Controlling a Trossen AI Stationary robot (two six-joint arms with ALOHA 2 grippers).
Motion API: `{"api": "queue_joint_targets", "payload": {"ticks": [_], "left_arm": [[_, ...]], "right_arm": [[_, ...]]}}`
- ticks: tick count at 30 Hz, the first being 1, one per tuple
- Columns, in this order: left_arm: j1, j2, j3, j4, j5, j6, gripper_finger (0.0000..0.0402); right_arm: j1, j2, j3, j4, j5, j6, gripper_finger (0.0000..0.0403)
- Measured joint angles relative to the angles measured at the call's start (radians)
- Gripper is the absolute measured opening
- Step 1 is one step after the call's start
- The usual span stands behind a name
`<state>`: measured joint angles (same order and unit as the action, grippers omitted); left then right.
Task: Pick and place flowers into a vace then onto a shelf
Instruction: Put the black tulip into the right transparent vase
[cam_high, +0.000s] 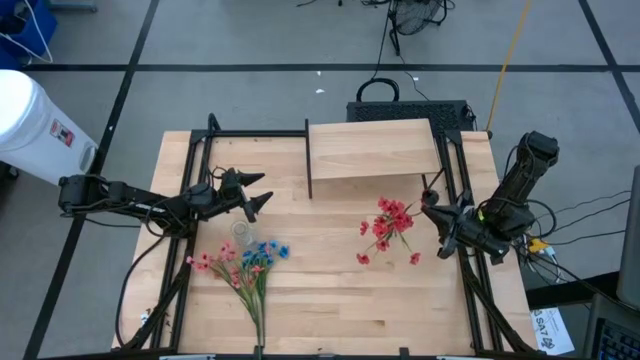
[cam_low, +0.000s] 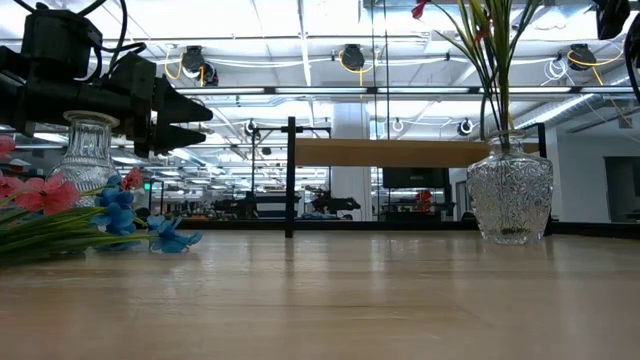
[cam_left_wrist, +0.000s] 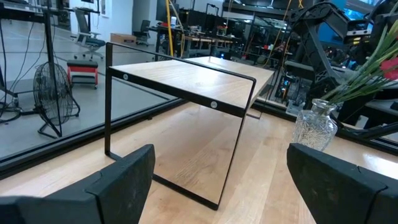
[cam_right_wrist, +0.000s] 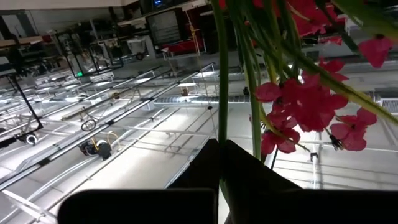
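Wooden desk (cam_high: 330, 290) fills the centre of the high view; the shelf (cam_high: 372, 150) sits at its upper middle. Left gripper (cam_high: 258, 192) at centre left, fingers spread, holding nothing, just above a small empty glass vase (cam_high: 240, 233). Pink and blue flowers (cam_high: 245, 262) lie flat on the desk at lower left. Red flowers (cam_high: 390, 228) stand in a cut-glass vase (cam_low: 510, 200) at centre right. Right gripper (cam_high: 437, 222) sits beside them; its fingers are shut.
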<state>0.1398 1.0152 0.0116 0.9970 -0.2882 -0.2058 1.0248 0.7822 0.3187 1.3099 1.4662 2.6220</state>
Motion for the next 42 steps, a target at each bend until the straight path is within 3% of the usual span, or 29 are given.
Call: {"api": "queue_joint_targets", "payload": {"ticks": [9,13,18,31,42], "left_arm": [[0.000,0.000,0.000,0.000,0.000,0.000,0.0365],[0.000,0.000,0.000,0.000,0.000,0.000,0.0365],[0.000,0.000,0.000,0.000,0.000,0.000,0.0365],[0.000,0.000,0.000,0.000,0.000,0.000,0.0365],[0.000,0.000,0.000,0.000,0.000,0.000,0.0365]], "right_arm": [[0.012,-0.004,0.022,0.026,-0.021,-0.080,0.0000],[0.034,-0.001,0.048,0.026,0.034,-0.115,0.0000],[0.054,0.025,0.047,-0.035,0.082,0.030,0.0000],[0.028,0.017,0.032,-0.045,0.105,-0.048,0.0001],[-0.003,0.001,-0.097,0.064,0.105,0.059,0.0007]]}}
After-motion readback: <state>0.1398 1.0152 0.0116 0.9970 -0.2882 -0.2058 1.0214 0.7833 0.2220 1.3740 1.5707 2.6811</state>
